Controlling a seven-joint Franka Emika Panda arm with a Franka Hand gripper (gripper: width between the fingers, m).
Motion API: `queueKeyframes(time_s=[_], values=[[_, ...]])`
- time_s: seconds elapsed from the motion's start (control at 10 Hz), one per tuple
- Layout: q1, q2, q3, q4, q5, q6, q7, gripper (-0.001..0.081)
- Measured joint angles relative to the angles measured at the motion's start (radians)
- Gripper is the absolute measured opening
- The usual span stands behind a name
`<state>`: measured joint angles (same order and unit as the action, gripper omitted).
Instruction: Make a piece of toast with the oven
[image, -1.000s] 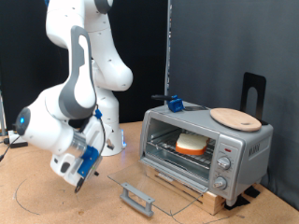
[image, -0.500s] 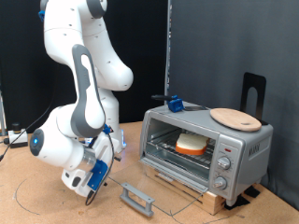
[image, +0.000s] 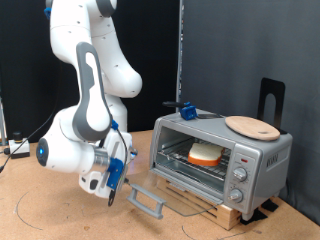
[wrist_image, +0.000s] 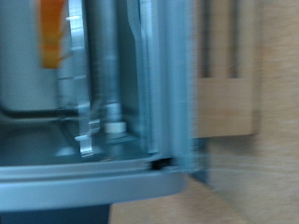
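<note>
On the desk (image: 40, 215), toward the exterior view's right edge, we see the oven (image: 220, 160) standing on a low wooden base (image: 225, 207). Its glass door (image: 165, 200) is swung down almost flat in front of it, with the grey door handle (image: 147, 203) at the outer end. Inside, on the wire rack, we see the piece of toast (image: 205, 153), its pale face up and its orange-brown crust showing along the lower side. On the oven's roof we find a flat round wooden plate (image: 251, 126) and, nearer the back corner, a small blue object (image: 185, 110). Two knobs (image: 240, 175) line the front panel on the side of the exterior view's right.

The tool (image: 112, 187) hangs low over the desk, just beside the door handle on the side of the exterior view's left, tilted down toward it. Its fingers are spread wide open; nothing shows between them.

In the wrist view we get a blurred close look at the oven's (wrist_image: 103, 112) metal frame and door edge, with an orange strip of the toast's (wrist_image: 51, 33) crust in one corner and the wooden base (wrist_image: 229, 107) beside it.
</note>
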<state>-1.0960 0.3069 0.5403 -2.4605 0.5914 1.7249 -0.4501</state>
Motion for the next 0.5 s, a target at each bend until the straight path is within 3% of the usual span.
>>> queueKeyframes(time_s=[0.2, 0.5], values=[[-0.024, -0.054, -0.002, 0.001, 0.01, -0.11, -0.012, 0.0808], [-0.034, -0.147, 0.001, -0.007, 0.023, -0.177, 0.007, 0.0808]])
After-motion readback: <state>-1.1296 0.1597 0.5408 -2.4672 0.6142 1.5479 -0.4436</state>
